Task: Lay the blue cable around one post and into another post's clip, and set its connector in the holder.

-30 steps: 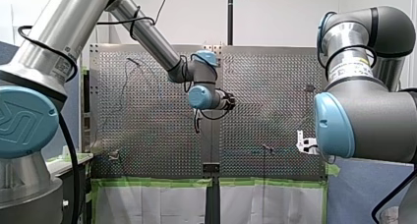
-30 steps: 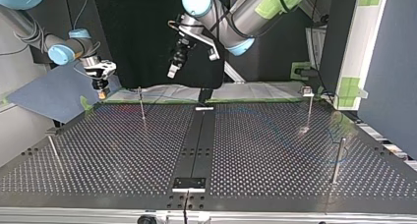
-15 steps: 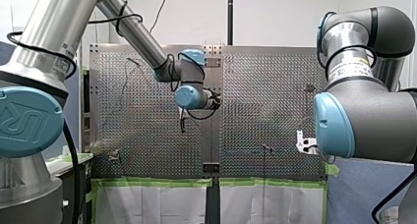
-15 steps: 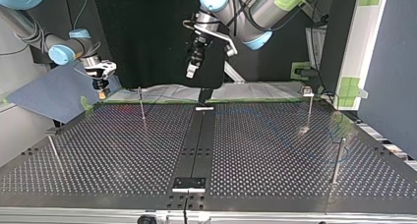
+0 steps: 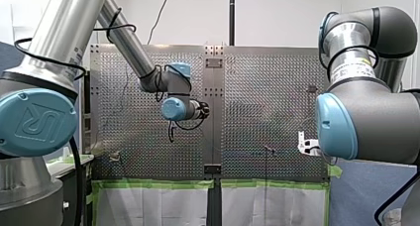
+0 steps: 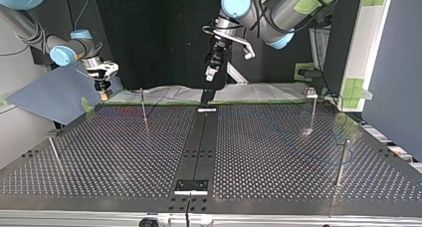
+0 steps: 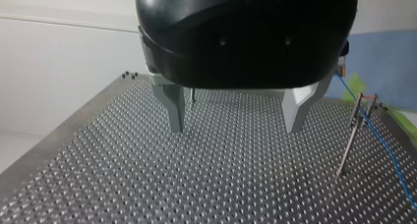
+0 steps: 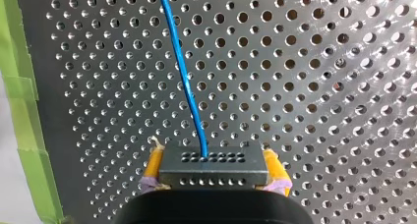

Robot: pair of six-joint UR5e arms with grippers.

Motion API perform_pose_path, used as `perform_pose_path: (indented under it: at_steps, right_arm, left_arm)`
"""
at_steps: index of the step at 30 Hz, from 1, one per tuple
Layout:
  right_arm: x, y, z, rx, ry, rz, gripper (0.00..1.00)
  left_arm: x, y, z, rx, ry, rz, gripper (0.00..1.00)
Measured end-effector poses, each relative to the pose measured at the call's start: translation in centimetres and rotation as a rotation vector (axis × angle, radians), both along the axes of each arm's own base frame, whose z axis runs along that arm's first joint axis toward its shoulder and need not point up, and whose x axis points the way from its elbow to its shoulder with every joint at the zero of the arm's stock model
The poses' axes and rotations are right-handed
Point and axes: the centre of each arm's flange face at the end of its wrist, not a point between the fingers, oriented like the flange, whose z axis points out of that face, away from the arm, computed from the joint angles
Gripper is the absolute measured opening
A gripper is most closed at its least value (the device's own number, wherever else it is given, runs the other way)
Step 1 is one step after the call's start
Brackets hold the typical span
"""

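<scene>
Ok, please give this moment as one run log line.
left hand: open, empty, above table | right hand: shut on connector | blue cable: leads out of connector

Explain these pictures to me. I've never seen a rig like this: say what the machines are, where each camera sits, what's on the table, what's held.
These are two robot arms at a perforated metal table. The front view looks from behind them; the top view faces them from across the table; each wrist view looks along one gripper. On the table stand thin metal posts, and a thin blue cable runs beside one. My left gripper, black with metal fingers, hangs open and empty above the table. My right gripper, with yellow pads, is shut on a grey connector block at the cable's end.
</scene>
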Motion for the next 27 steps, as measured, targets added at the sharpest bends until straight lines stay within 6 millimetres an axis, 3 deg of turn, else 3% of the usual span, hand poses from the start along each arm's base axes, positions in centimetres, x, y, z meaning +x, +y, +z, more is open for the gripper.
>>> perform_pose_path:
  at_steps: [6, 22, 27]
  right_arm:
    - [0.2, 0.1, 0.0, 0.000, 0.000, 0.003, 0.00]
    - [0.3, 0.1, 0.0, 0.002, 0.000, 0.005, 0.00]
    - [0.0, 0.0, 0.0, 0.003, 0.002, -0.002, 0.00]
  left_arm:
    - [-0.7, 1.8, -1.7, 0.014, 0.022, 0.012, 1.00]
    - [-5.5, 4.9, -6.0, 0.090, 0.129, 0.005, 1.00]
    - [-6.0, 5.1, -6.3, 0.093, 0.132, -0.005, 1.00]
